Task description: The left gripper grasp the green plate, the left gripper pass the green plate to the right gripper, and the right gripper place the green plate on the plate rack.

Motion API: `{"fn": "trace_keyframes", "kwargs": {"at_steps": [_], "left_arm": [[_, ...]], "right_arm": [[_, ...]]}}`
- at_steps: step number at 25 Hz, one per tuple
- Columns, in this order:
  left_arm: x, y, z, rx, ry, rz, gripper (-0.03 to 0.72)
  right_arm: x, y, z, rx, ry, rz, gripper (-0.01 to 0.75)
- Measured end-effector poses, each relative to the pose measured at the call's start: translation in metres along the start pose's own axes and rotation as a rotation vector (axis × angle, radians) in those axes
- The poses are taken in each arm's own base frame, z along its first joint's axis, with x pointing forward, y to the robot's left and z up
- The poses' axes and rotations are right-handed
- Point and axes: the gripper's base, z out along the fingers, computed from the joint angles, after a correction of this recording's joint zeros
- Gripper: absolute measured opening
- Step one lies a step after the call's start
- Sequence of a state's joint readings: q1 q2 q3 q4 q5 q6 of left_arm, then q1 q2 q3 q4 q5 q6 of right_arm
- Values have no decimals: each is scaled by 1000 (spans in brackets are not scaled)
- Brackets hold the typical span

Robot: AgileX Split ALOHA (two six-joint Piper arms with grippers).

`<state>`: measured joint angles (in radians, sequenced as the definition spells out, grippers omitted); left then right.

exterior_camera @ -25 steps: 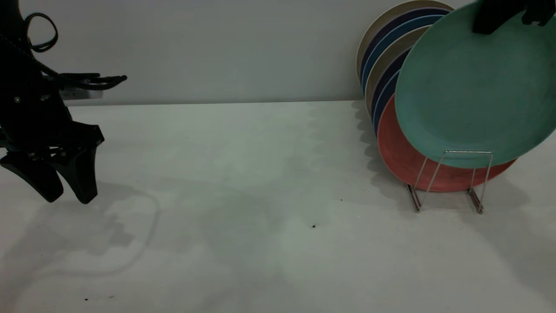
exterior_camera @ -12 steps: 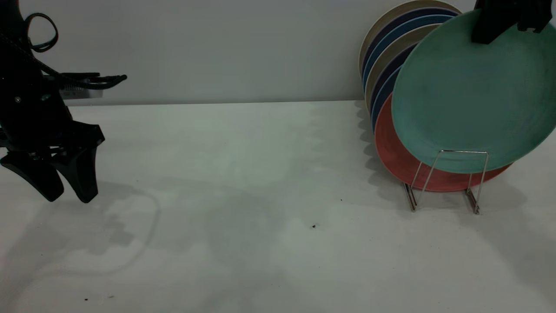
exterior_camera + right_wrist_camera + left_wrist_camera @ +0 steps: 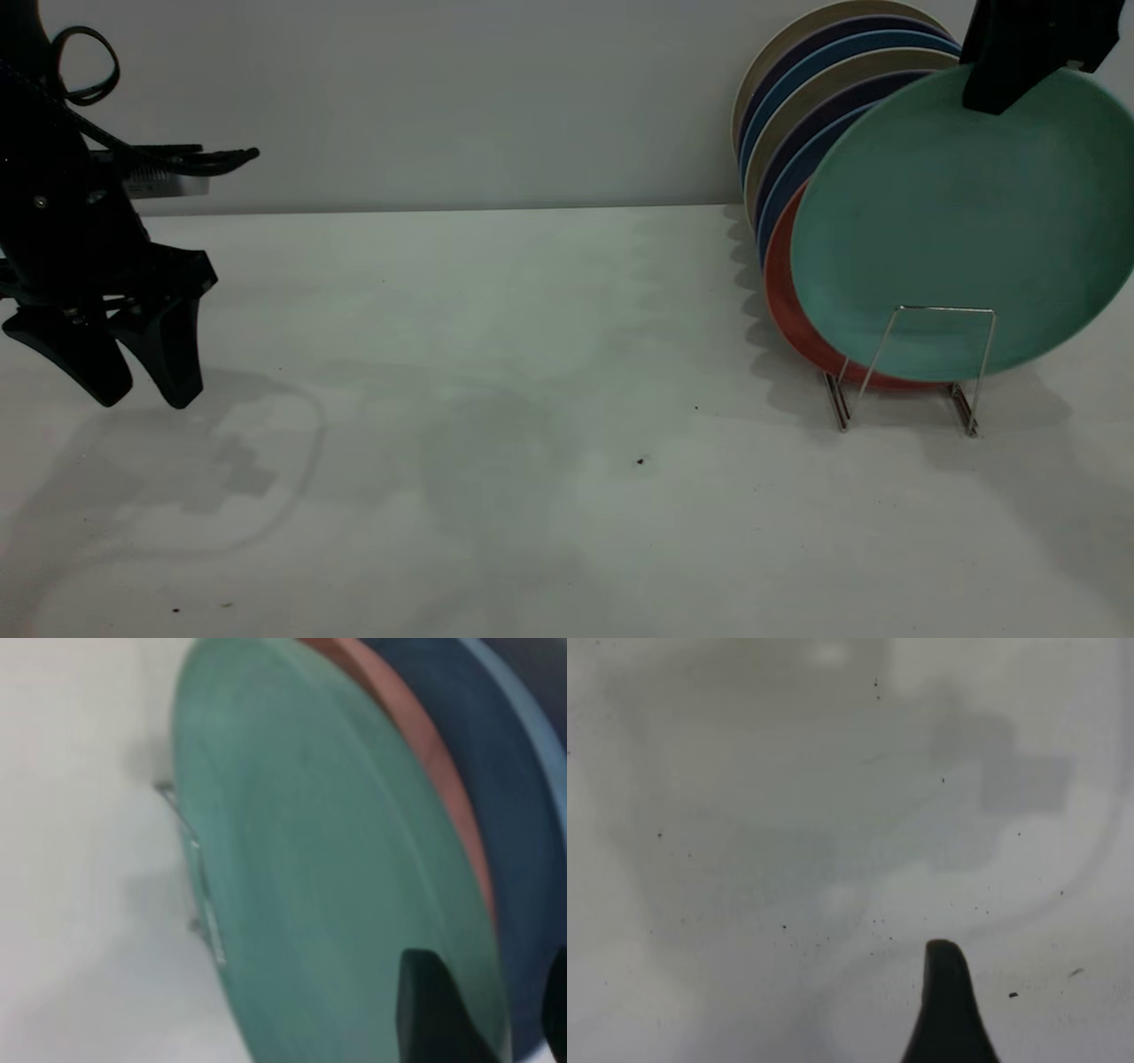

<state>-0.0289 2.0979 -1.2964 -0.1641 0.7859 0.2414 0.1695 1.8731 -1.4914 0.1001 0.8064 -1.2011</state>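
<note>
The green plate stands nearly upright at the front of the plate rack. Its lower edge sits behind the rack's front wire loop, just above the base rails. My right gripper is partly open on the plate's top rim at the upper right. In the right wrist view one finger lies on the green plate's face and the other behind its rim, with my right gripper around the edge. My left gripper hangs open and empty over the table's far left. One of its fingers shows in the left wrist view.
Behind the green plate the rack holds a salmon-pink plate and several blue-rimmed and beige plates leaning back toward the wall. The rack's wire shows beside the plate. A small dark speck lies on the white table.
The right gripper has lowered the green plate and stood it more upright, so it now sinks behind the front loop and covers more of the salmon plate. The left gripper has barely moved.
</note>
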Motion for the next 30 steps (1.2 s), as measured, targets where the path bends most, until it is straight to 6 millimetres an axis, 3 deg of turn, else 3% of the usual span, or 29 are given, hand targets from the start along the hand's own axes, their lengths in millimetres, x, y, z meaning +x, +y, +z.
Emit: {"fn": "trace_keyframes", "kwargs": {"at_steps": [9, 12, 17, 22, 27, 30], "left_arm": [[-1, 0, 0, -2, -8, -1, 553], [-2, 0, 0, -5, -18, 0, 553], [-11, 5, -12, -59, -54, 21, 553], [-14, 6, -42, -119, -99, 2, 553], [-1, -1, -88, -135, -165, -1, 553], [12, -6, -116, -137, -186, 0, 553]], "right_arm": [[-2, 5, 0, -62, -10, 312, 353], [-2, 5, -4, -56, -9, 527, 375], [-5, 3, -32, -16, -39, 1012, 387], [4, 8, -51, 11, 68, 1196, 389], [13, 23, -56, -70, 251, 1201, 388], [14, 27, -68, -78, 267, 1204, 388]]}}
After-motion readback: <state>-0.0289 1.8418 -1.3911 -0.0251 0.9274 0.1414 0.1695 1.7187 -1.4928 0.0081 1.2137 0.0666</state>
